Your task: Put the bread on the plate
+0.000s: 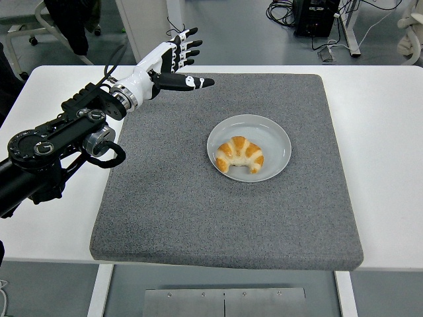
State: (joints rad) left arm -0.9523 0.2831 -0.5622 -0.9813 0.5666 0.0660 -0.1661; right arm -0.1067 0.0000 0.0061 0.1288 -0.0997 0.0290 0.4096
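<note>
Underfoot, so to speak: white counter [390, 132] carrying a large grey mat [198, 205] that covers most of its middle. Beyond the far edge, grey floor with cables [284, 12], a dark box [317, 16] and chair legs [26, 30]. Near the mat's centre, slightly right, a pale round plate [274, 135]. Inside it, toward the near-left rim, the bread [239, 155], a golden croissant lying curved with its ends toward the near side. Over the mat's far-left corner, the left hand [178, 63], fingers spread and straight, holding nothing, well apart from the plate. Black arm [53, 148] reaching in from the left edge
</note>
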